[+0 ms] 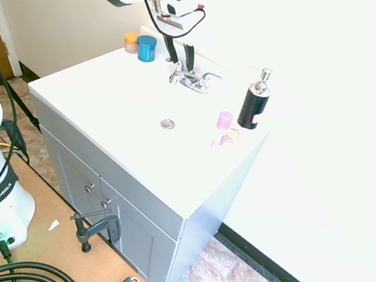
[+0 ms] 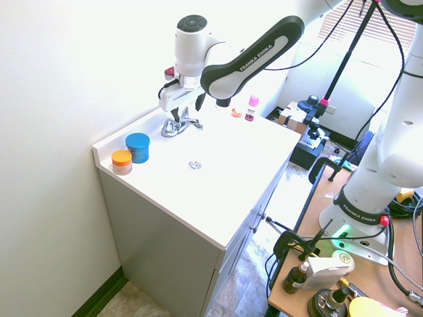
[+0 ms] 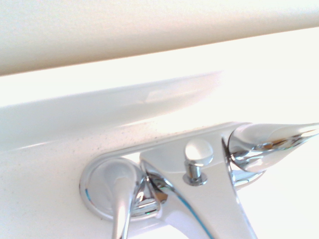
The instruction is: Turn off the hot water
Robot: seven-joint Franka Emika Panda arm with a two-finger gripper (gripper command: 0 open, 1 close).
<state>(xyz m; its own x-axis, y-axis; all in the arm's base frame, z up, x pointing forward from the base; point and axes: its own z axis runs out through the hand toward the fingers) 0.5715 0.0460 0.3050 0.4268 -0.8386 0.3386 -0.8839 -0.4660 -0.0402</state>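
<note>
Faucet (image 1: 198,83) levers have the gripper (image 1: 180,63) close above them, its two fingers spread with a gap between, pinching nothing that we can see. The hot lever (image 1: 176,77) is at the left-hand end of the faucet, below and very near the fingertips. We judge that we are at the lining-up stage: the reach is made, and the turn that shuts the water is still to do. What is left, as we see it, is to set a finger against the lever, swing it to its closed position, then back away. The spout (image 3: 214,199) and the right-hand lever (image 3: 274,142) should be left alone.

We cannot make out a stream at the spout in either exterior view, so whether water runs is uncertain. Nor can we tell whether a finger touches the hot lever; dark fingers and bright chrome overlap there. In the second exterior view the hand hides part of the faucet, and the arm covers most of the soap bottle (image 1: 253,106). The wrist view cuts off the ends of both levers and the spout, and glare washes out the counter (image 1: 117,112).
</note>
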